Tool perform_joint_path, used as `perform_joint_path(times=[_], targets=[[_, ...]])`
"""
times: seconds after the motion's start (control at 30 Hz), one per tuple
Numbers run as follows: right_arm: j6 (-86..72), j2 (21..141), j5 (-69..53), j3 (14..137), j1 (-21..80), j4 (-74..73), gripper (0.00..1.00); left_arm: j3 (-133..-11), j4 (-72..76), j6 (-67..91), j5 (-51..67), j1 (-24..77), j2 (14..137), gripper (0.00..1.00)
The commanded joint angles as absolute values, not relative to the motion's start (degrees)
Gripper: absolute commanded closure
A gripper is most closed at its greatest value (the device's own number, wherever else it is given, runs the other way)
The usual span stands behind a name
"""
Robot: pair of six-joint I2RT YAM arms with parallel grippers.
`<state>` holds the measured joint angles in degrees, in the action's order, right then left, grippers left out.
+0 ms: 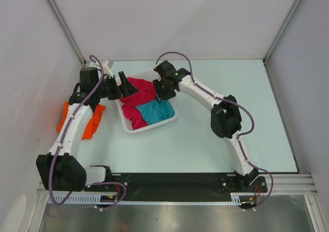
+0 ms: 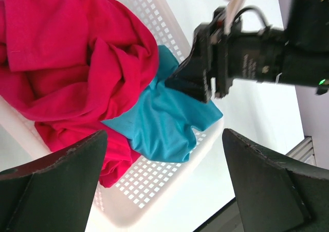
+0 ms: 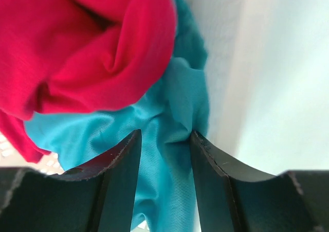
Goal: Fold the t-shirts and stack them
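While R gripper (image 3: pixel 165 134) is parted over the teal t-shirt (image 1: pixel 157 111), 5 o'clock in the basket (image 2: pixel 139 183), crimson t-shirt (image 1: pixel 140 90) at 12 could be snagged w/ it if closed deep. L gripper (image 2: pixel 164 133) is spread wide, empty.

the light is bright and even, from above. only soft, pale shadows lie on the table (image 1: pixel 205 139). in the left wrist view the white basket (image 2: pixel 139 185) is overexposed. in the right wrist view the fingers (image 3: pixel 118 180) look sharp.
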<state>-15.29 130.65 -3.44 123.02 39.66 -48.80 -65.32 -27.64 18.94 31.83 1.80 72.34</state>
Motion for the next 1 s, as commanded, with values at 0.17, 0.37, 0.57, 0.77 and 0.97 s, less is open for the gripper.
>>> perform_joint_path(times=[0.17,0.37,0.57,0.77,0.97], targets=[[-13.98,127.0,-1.4,113.65,40.78,-48.16,0.54,-65.74,-26.54,17.93,32.08,1.32,71.72,0.01],[-13.45,125.25,-2.29,110.57,40.78,-46.93,1.0,-65.74,-26.46,17.75,31.9,1.14,71.45,0.0],[-11.78,121.47,-1.32,114.42,40.26,-48.24,1.0,-65.3,-26.54,17.84,32.26,1.05,71.28,0.0],[-9.32,126.73,-0.09,152.71,39.64,-65.2,1.0,-65.04,-26.54,17.93,32.26,0.97,71.37,0.0],[-11.78,112.96,2.01,141.48,37.45,-58.63,1.0,-64.95,-26.89,18.02,32.34,0.62,71.72,0.0]])
